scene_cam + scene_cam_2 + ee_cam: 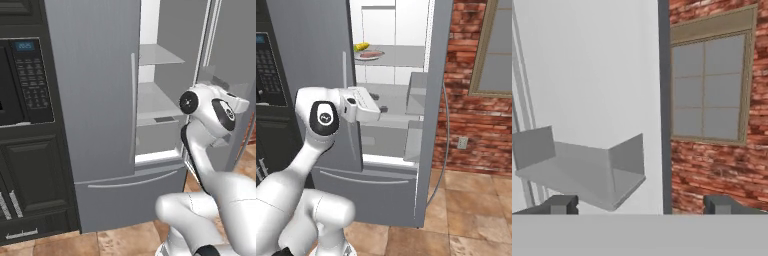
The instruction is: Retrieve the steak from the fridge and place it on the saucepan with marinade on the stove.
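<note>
The fridge has its right door swung open, and the left door is shut. The steak lies as a small pinkish slab on a plate on an upper shelf, next to a small yellow item. My gripper is open in front of the middle shelf, below and slightly right of the steak, with nothing between its fingers. In the hand view the gripper has its tips wide apart and faces the open door's inner side and a grey door bin. The saucepan, marinade and stove are out of view.
A black wall oven with a keypad stands left of the fridge, above dark cabinets. A brick wall with a window lies right of the open door. The bottom drawer is shut.
</note>
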